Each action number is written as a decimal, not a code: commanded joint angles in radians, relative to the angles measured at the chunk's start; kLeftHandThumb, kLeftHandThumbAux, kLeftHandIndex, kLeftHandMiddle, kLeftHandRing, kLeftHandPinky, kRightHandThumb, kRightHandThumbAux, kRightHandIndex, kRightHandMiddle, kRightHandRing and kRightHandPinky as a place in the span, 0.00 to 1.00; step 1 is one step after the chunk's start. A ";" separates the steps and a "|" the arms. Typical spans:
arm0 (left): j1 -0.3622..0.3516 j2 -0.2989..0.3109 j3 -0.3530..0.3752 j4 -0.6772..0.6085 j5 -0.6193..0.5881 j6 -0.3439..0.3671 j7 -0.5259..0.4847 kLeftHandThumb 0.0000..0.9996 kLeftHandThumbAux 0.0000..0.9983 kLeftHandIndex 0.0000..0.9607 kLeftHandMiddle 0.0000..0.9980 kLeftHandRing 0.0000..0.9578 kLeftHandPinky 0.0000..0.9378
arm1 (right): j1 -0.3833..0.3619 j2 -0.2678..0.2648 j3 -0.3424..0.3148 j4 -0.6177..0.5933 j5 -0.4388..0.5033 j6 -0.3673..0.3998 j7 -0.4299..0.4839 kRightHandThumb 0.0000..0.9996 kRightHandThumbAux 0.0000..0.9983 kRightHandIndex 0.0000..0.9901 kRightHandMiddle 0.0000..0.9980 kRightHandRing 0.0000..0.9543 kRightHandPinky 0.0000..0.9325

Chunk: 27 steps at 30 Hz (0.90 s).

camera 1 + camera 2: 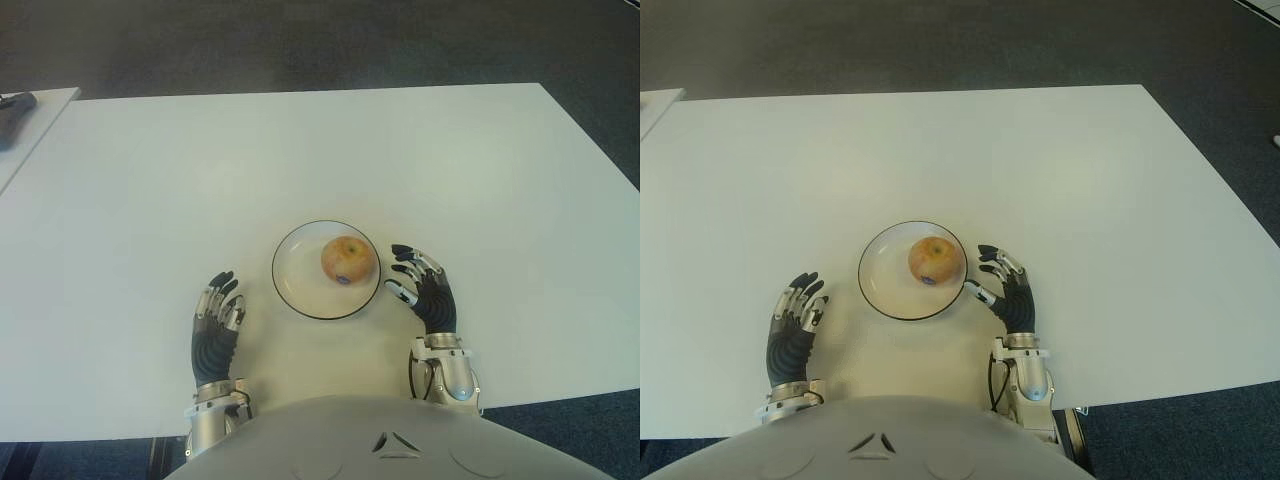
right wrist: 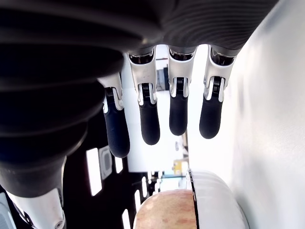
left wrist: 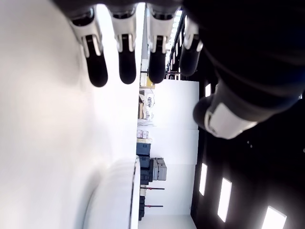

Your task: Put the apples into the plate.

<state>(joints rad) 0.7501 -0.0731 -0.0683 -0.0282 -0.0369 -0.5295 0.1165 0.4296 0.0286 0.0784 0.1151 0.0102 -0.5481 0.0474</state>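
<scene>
Right hand (image 1: 424, 288) sits just right of the plate (image 1: 290, 287), fingers relaxed, empty. Apple (image 1: 347, 260) lies in the plate. Left hand (image 1: 216, 320), released, shows left of it on the bench (image 1: 200, 180).

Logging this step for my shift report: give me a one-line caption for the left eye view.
Apple sits in the plate on the white table; both robot hands open, right beside the plate, left apart.

apple (image 1: 348, 260) in plate (image 1: 295, 290), hands flanking.
</scene>
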 commanded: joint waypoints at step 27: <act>0.046 -0.035 -0.048 0.007 0.089 0.051 0.049 0.29 0.63 0.19 0.24 0.26 0.33 | 0.065 -0.022 -0.014 0.017 -0.002 0.111 -0.002 0.68 0.73 0.40 0.29 0.31 0.36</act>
<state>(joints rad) 0.7650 -0.0735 -0.1025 -0.0505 0.0417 -0.5221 0.1527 0.4403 0.0168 0.0765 0.0881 0.0076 -0.5054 0.0475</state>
